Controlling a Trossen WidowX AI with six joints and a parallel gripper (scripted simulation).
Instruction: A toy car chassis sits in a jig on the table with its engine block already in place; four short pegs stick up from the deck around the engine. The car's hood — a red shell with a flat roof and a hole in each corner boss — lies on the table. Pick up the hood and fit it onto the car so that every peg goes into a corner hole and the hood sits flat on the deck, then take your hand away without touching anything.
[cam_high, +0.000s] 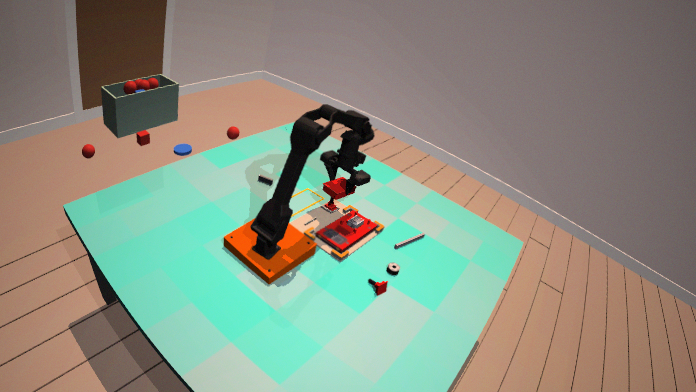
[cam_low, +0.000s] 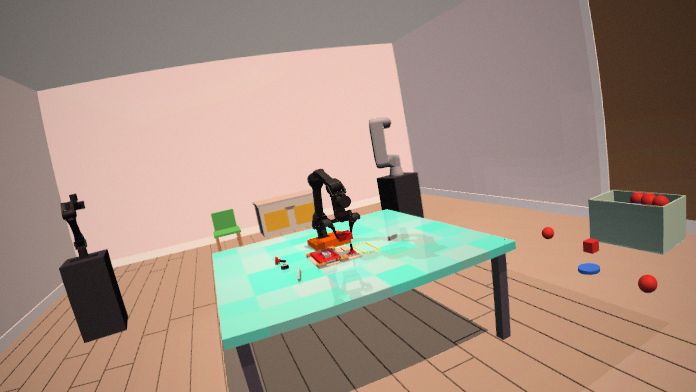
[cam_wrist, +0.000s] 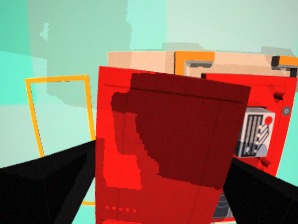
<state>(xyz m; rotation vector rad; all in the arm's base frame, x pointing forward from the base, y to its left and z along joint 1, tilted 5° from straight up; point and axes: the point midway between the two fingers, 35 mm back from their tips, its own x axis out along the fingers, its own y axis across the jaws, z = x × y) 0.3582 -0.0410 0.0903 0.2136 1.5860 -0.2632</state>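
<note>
The 2 jaws (cam_high: 346, 184) (cam_low: 344, 234) are clamped on the red hood (cam_high: 336, 187) (cam_low: 344, 237) (cam_wrist: 167, 130), 1 on each side of it. The hood hangs between them above the desk (cam_high: 395, 340) (cam_low: 280, 305) (cam_wrist: 190, 25), beside the chassis (cam_high: 345, 242) (cam_low: 320, 257) (cam_wrist: 280, 130) and apart from its deck. The engine block (cam_high: 355, 221) (cam_low: 326, 254) (cam_wrist: 255, 132) shows uncovered.

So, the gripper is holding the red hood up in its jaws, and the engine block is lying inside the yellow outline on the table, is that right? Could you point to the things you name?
Not quite: the engine block (cam_high: 355, 221) (cam_wrist: 254, 133) sits on the red chassis (cam_high: 367, 231) (cam_wrist: 284, 135), outside the yellow outline (cam_high: 315, 191) (cam_wrist: 57, 79), as the wrist view shows. The gripper is indeed holding the red hood (cam_high: 336, 187) (cam_wrist: 170, 145) up in its jaws.
</note>
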